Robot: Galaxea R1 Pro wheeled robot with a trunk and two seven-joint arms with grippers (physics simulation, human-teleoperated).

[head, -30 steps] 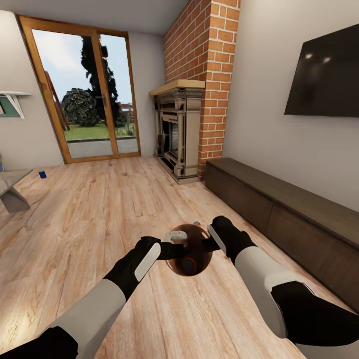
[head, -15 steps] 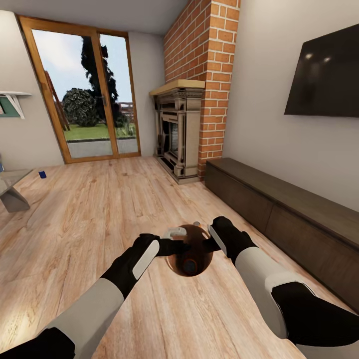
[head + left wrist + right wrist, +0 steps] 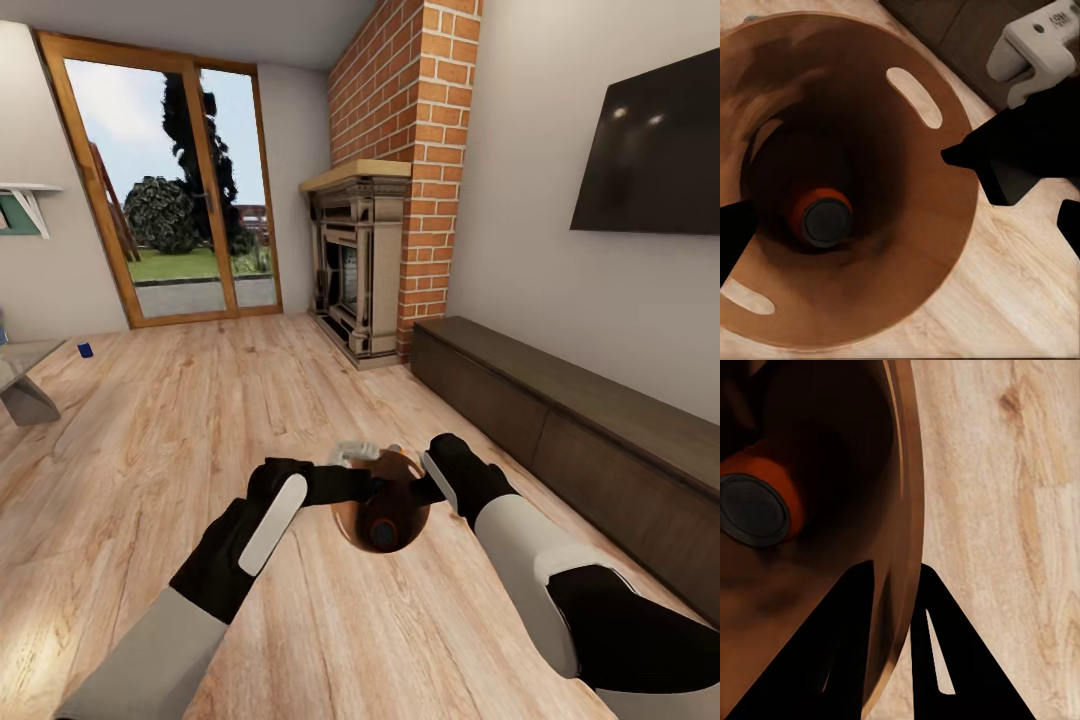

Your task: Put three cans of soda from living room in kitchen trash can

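Between my arms, my right end effector (image 3: 896, 607) pinches the tash can (image 3: 385, 505) rim. One orange can of soda (image 3: 821, 217) lies inside. My left end effector (image 3: 362, 470) hovers at the far rim; I cannot tell its opening.

The left arm (image 3: 200, 590) sits lower and further out toward the left than a second ago, its forearm leaving the bottom edge sooner, and its wrist is turned more upright. The left gripper (image 3: 355, 470) is now a little higher at the bucket (image 3: 385, 500) rim. An orange can (image 3: 821, 217) now shows upright inside the bucket
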